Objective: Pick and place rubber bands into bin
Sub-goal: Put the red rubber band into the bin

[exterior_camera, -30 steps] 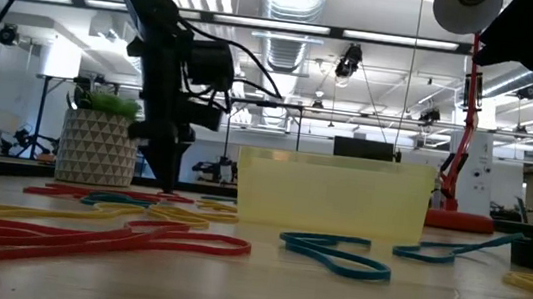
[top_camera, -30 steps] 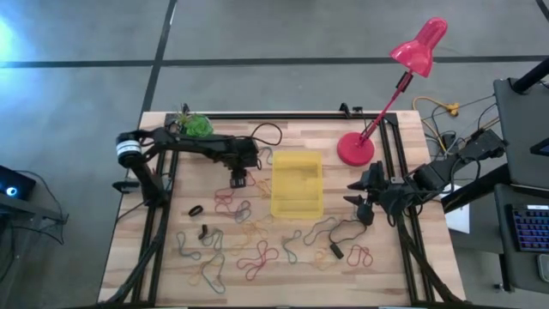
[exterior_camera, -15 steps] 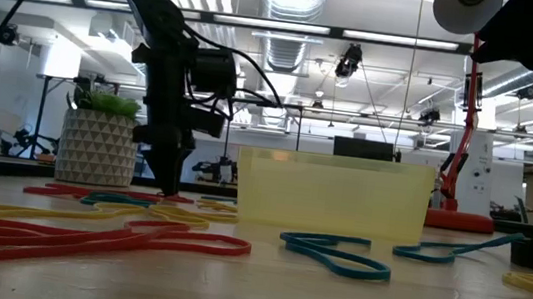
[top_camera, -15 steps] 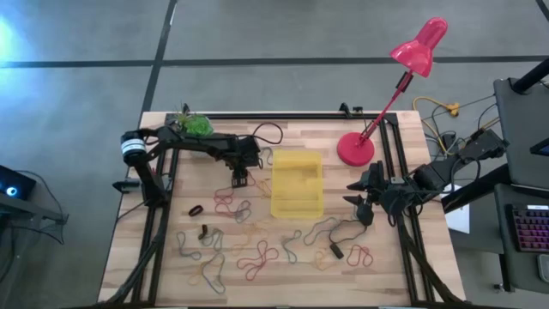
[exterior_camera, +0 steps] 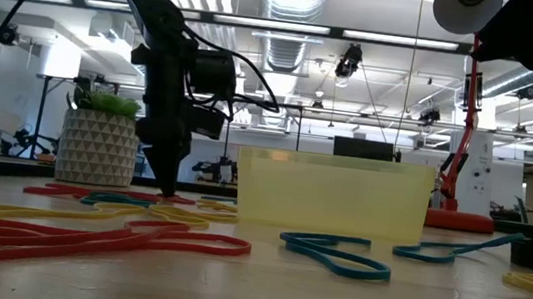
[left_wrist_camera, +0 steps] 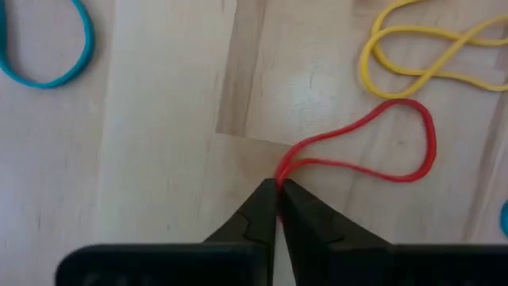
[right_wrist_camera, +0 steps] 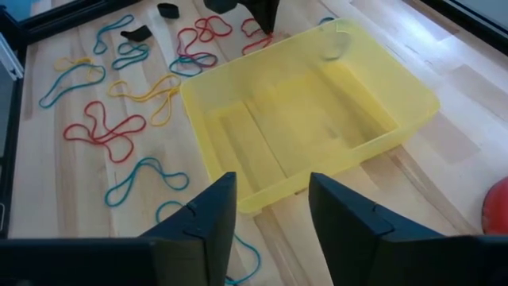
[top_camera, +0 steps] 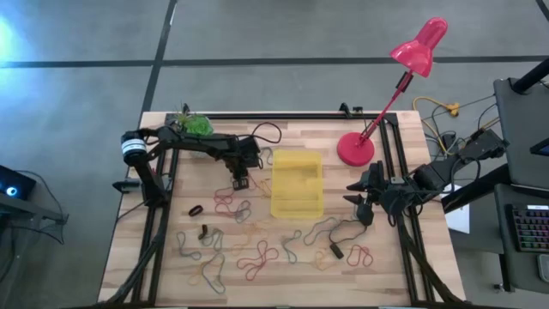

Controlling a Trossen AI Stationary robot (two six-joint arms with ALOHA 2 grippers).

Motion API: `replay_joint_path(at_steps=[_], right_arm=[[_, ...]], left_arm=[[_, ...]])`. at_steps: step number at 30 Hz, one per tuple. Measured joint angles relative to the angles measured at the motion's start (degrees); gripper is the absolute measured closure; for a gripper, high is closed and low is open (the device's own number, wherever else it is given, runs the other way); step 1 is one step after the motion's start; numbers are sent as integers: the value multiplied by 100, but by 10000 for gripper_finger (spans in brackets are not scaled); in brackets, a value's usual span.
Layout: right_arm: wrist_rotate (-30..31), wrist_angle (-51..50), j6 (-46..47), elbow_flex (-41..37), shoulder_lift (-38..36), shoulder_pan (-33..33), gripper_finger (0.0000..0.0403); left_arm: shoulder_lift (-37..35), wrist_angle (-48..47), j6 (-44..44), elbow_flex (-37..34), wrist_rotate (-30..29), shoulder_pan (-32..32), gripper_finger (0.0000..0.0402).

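Note:
Many rubber bands [top_camera: 257,253] in red, yellow, blue and green lie flat on the wooden table, near and left of the yellow bin [top_camera: 298,184]. The bin stands at mid table and shows no bands inside in the right wrist view [right_wrist_camera: 317,119]. My left gripper [top_camera: 241,182] stands at the bin's left, pointing down, shut on a red rubber band [left_wrist_camera: 373,159]. My right gripper [top_camera: 356,197] is open and empty, above the table to the right of the bin. My left gripper pinches one end of the red band's loop [left_wrist_camera: 287,171] between its two fingertips [left_wrist_camera: 266,199], where the two strands come together. The fingers come from above, pointing down at the table [exterior_camera: 163,190]. The rest of the loop lies slack and flat on the wood.
A white pot with a green plant [top_camera: 196,125] stands at the far left corner, and a pink desk lamp's base [top_camera: 355,148] at the far right. Small black pieces [top_camera: 196,209] [top_camera: 335,251] lie among the bands. A yellow band [left_wrist_camera: 429,48] and a blue band [left_wrist_camera: 48,56] lie close to the held one.
My left gripper has come down a little toward the table at the bin's left. The bands and the bin lie as before.

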Motion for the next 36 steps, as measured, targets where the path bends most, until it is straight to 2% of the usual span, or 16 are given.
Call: replay_joint_path(at_steps=[10, 24, 31, 36], right_arm=[[0, 4, 0, -2, 0, 0, 271], [0, -11, -39, -11, 0, 1, 280], [174, -19, -99, -13, 2, 0, 285], [289, -18, -162, -13, 2, -2, 291]], left_arm=[[-470, 50, -233, -25, -132, 7, 401], [-2141, 70, -583, -20, -152, 30, 402], [-2979, 642, -895, 96, -148, -24, 402], [-3160, 1021, -1002, 376, -148, -97, 402]])
